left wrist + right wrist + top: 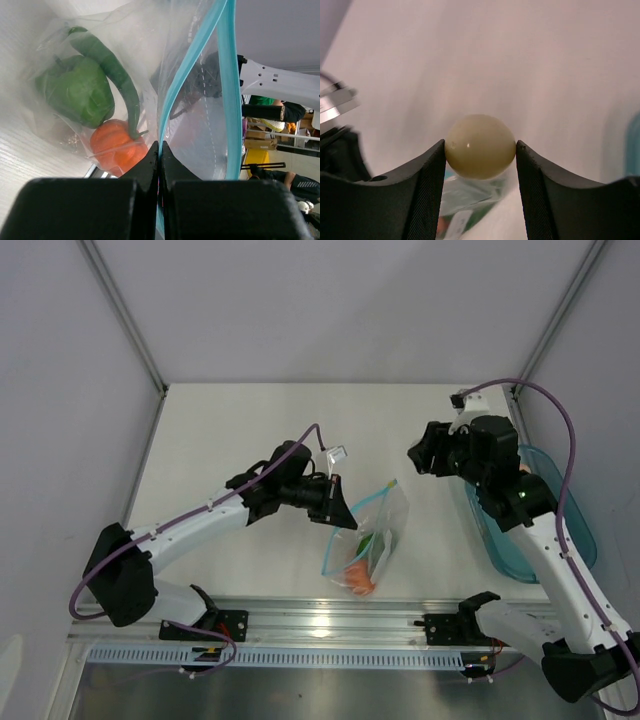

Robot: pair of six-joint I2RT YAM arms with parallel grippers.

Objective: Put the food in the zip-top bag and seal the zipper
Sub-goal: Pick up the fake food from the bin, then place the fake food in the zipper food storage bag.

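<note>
The left arm (185,528) and right arm (565,565) have glossy white shells, matte black joints and chunky black bases (118,580). A thin purple cable (570,445) loops along each. The black left gripper (159,150) and right gripper (480,150) end in wedge-shaped, finely ribbed fingers (422,195).

Walls: plain white panels (330,300) around me, grey corner posts (122,312)
Table: white top (230,430) (evenly lit)
Near edge: aluminium rail (330,618) before me
</note>
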